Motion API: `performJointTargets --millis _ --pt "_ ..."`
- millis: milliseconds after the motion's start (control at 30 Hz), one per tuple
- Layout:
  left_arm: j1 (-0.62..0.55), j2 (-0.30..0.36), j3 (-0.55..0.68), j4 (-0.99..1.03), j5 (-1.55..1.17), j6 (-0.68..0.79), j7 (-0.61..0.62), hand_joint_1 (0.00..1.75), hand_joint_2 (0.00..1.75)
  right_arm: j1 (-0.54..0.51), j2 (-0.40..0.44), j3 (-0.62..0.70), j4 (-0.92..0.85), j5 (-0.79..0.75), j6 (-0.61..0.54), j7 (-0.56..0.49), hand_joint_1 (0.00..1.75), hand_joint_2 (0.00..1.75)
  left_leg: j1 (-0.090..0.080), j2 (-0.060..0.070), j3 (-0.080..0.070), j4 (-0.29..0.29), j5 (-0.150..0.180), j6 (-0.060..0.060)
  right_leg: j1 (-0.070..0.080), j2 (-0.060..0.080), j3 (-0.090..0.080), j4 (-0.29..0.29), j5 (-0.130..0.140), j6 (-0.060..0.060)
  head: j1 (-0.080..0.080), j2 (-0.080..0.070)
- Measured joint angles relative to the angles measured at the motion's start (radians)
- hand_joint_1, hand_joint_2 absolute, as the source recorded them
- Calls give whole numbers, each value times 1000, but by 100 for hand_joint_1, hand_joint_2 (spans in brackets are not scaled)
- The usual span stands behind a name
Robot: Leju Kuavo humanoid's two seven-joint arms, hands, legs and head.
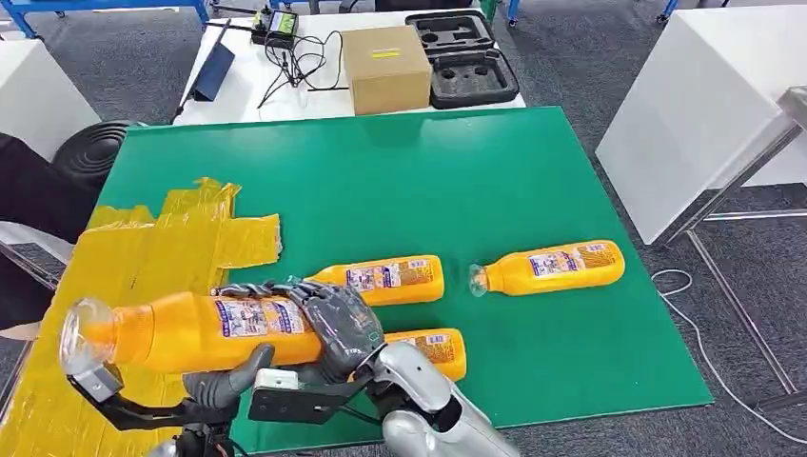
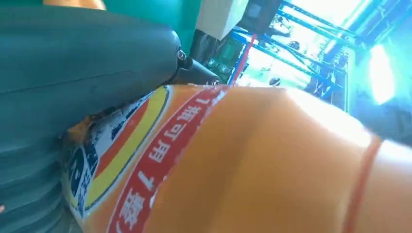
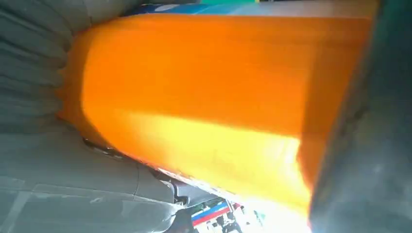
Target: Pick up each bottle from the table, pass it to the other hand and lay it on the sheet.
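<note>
Right now we see a held orange bottle (image 1: pixel 190 333) lying almost level above the near left of the green table (image 1: pixel 533 181), its long axis running left to right and its clear open mouth pointing left, out over the yellow sheet (image 1: pixel 143 257). Our right hand (image 1: pixel 333 328) wraps its dark fingers (image 1: pixel 314 297) over the top of the bottle's right end, just past the label. Our left hand (image 1: pixel 224 381) sits under the bottle, its grey thumb pressed up against the underside; in the left wrist view the bottle's label and orange body (image 2: pixel 243 165) lie right against that hand's grey cover (image 2: pixel 73 77), so both hands hold it. In the right wrist view the orange body (image 3: pixel 204 97) lies against the ribbed cover (image 3: pixel 34 73). Three more bottles lie flat on the table, all with their long axes left to right. One, the middle bottle (image 1: pixel 390 279), lies just beyond our right hand. Another, the near bottle (image 1: pixel 438 350), lies partly hidden behind the right wrist. The third, the right bottle (image 1: pixel 552 268), rests well to the right with its mouth pointing left. Far across the table stand a cardboard box (image 1: pixel 385 69) and a black foam tray (image 1: pixel 466 57) on a white table (image 1: pixel 238 95).
</note>
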Motion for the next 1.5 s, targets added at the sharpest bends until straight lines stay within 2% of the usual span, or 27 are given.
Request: performJointTargets --millis 33,67,100,233,367,600,833,1067,1200,1300,1500 --pt "4 0 -1 0 3 -3 0 175 175 3 -1 0 5 -1 -7 -5 122 175 0 0 0 0 0 0 0 0 0 0 0 0 0 0" --pt "6 0 -1 0 5 -5 0 175 175 8 -2 1 8 -1 -18 -7 0 175 0 0 0 0 0 0 0 0 0 0 0 0 0 0" --pt "9 0 -2 0 8 -7 -2 175 175 16 -2 2 8 4 -35 -6 0 0 0 0 0 0 0 0 0 0 0 0 0 0 0 0" --pt "17 0 -7 -18 12 -4 -32 175 175 79 -30 11 -20 -33 -126 -35 0 0 0 -2 -1 0 0 0 0 -1 0 0 0 0 0 0" --pt "28 5 -7 -43 22 5 -81 175 175 154 -123 -20 -113 -116 -193 -112 0 0 -1 -3 -1 0 0 0 -1 -1 1 0 -1 0 0 0" --pt "47 9 8 -69 14 5 -100 175 175 275 -240 -112 -280 -125 -228 -150 0 0 -1 -3 -1 0 -1 0 -1 -1 1 0 0 0 0 0" --pt "53 10 37 -75 -42 53 -115 175 175 354 -291 -202 -434 -158 -240 -218 0 0 -1 -3 -1 0 0 0 0 -1 1 0 0 0 0 0" --pt "30 27 95 -70 -343 240 -132 175 175 382 -307 -327 -588 -250 -219 -277 0 0 -1 -3 -1 0 0 0 -1 -1 1 0 0 0 0 0" --pt "4 37 112 -57 -406 283 -130 175 175 383 -317 -373 -623 -261 -213 -284 0 0 -1 -3 -1 0 0 1 -1 -1 1 0 0 0 0 0" --pt "-31 65 118 -34 -588 387 -100 175 175 381 -333 -391 -628 -290 -219 -273 0 0 -1 -3 -1 0 1 1 -1 -1 2 0 0 0 0 0" --pt "-88 127 135 20 -691 425 -80 175 175 379 -375 -423 -627 -398 -201 -275 0 0 -1 -3 0 0 1 1 -1 -1 1 0 1 0 0 0"
